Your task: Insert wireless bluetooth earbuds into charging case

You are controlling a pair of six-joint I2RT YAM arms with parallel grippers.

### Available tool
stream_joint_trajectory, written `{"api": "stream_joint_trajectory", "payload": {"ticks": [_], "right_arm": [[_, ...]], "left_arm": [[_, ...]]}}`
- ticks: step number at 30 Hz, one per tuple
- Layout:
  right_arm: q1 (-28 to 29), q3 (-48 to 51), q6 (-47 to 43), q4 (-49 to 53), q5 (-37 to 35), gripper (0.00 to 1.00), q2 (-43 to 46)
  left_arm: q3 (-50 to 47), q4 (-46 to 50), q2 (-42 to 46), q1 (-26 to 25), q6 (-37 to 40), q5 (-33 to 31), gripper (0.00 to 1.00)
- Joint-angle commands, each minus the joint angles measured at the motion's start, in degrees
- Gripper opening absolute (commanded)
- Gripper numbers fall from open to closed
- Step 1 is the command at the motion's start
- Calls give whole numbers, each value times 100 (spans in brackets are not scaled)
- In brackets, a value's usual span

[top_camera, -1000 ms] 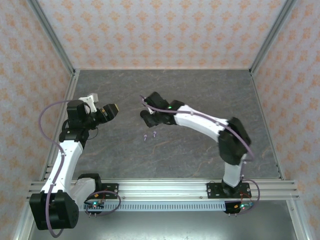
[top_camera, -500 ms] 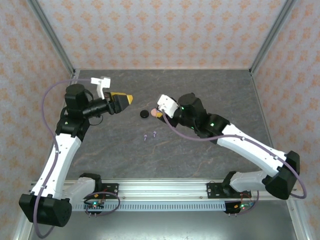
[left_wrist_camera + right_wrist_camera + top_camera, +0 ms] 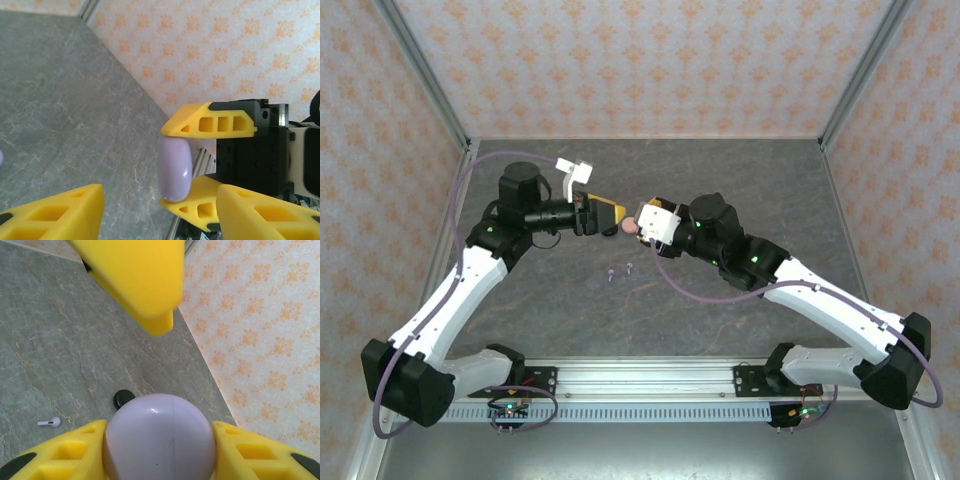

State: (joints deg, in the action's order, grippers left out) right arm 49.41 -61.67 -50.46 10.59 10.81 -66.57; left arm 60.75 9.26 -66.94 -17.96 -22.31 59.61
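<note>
so, tiny pale stemmed earbud (image 3: pixel 50 422)

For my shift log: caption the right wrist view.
Right hand grips a lilac round case; an earbud and a black disc lie on the table beyond.

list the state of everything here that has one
case: closed, held off the table
right gripper: shut on the case
left gripper: open, empty
buds: two, loose on the table
black disc: flat on the table
</note>
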Motion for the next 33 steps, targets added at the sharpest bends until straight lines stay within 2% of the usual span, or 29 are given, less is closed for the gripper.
{"api": "stream_joint_trajectory", "payload": {"ticks": [1, 18, 23, 33], "right_arm": [[12, -45, -113, -211, 150, 46, 100], [25, -38, -156, -229, -16, 45, 74], [26, -34, -183, -240, -70, 45, 47], [7, -47, -164, -261, -110, 46, 40]], "left_arm": [[219, -354, -131, -171, -37, 42, 60], [306, -197, -536, -602, 164, 188, 55], [350, -3, -625, -638, 320, 261, 46], [383, 415, -725, -676, 744, 428, 38]]}}
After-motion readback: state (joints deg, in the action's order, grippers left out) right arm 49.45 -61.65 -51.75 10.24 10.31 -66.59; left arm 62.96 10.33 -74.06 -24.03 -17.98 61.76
